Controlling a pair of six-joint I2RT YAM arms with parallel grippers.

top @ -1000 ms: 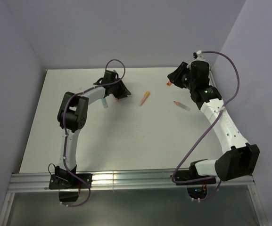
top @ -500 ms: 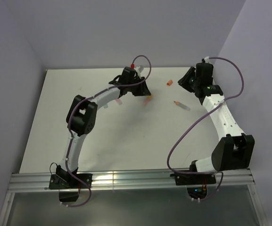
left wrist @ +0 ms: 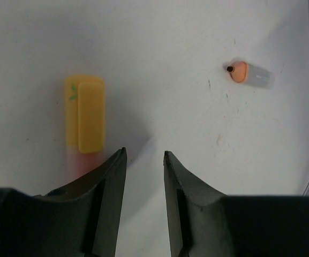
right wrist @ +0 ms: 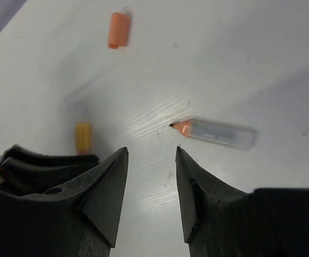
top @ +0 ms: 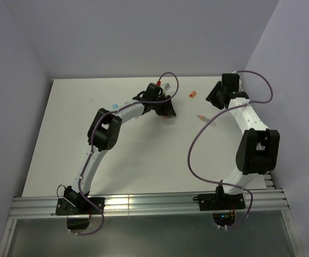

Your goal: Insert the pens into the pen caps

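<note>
A pen with a yellow cap [left wrist: 84, 120] on a pale pink body lies on the white table, just left of my left gripper [left wrist: 144, 155]. That gripper is open with only bare table between its fingers, and its left finger overlaps the pink end. A clear pen with an orange tip [right wrist: 216, 133] [top: 206, 119] lies uncapped just ahead and right of my right gripper [right wrist: 151, 151], which is open and empty. The loose orange pen cap [right wrist: 118, 30] [top: 192, 95] lies farther off, between the two grippers in the top view.
My left gripper's black body [right wrist: 36, 166] shows at the left of the right wrist view, close to the yellow-capped pen [right wrist: 83, 136]. A small pale blue piece [top: 115, 106] lies beside the left arm. Purple walls close the table at the back and sides.
My left arm has swung right to the yellow-capped pen. My right gripper has opened and drawn back right, away from the orange cap, which stays on the table.
</note>
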